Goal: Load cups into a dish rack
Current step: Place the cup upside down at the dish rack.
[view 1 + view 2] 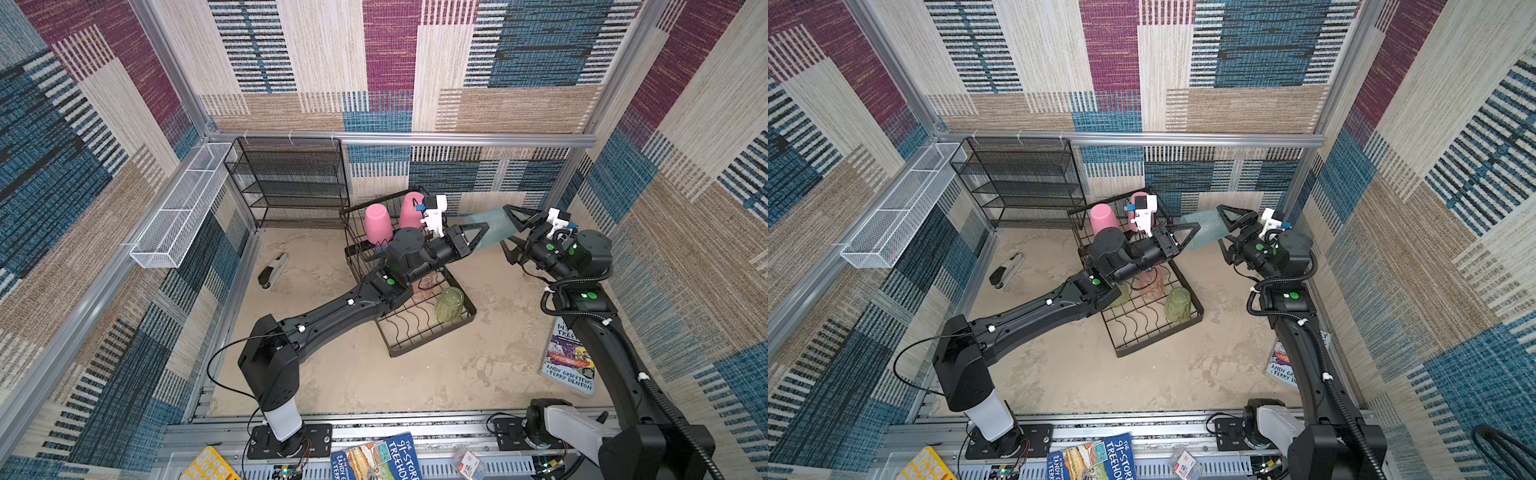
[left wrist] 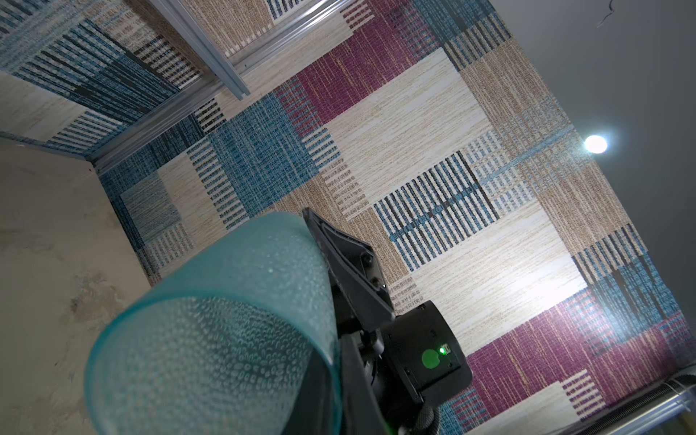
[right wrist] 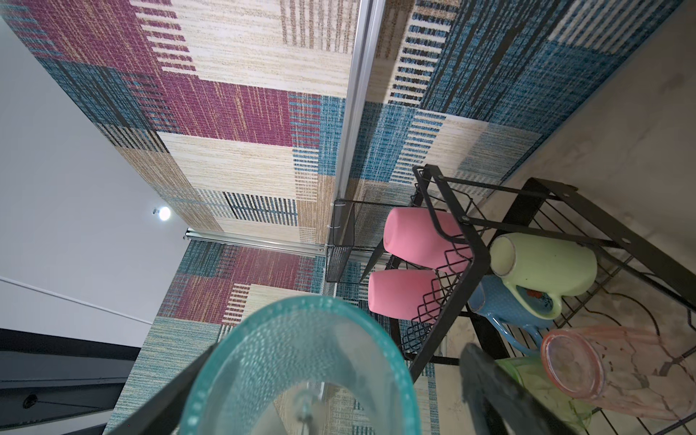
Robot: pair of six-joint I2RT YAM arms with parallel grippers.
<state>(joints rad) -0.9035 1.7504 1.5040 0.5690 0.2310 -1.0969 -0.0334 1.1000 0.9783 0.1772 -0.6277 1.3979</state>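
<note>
1. Sandy tabletop (image 1: 353, 374), patchwork walls all round.
2. Dish rack (image 1: 419, 347) sits mid-table, mostly loaded.
3. Past it, toward the table's far right corner, the teal tumbler (image 1: 1202, 228) hangs sideways in mid-air. The left gripper (image 1: 484, 228) is clamped on it, and the right gripper (image 1: 505, 226) is spread wide around it.
4. Worry: looks like a skinny pinch. If it slips, the tumbler drops.

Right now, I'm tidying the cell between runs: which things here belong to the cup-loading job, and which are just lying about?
Job: dish rack, teal tumbler, two pink tumblers, two clear-green tumblers, clear-pink tumbler, pale-green mug, blue mug.
Lying about: stapler, two books, white mesh basket, black mesh shelf unit, yellow card.
</note>
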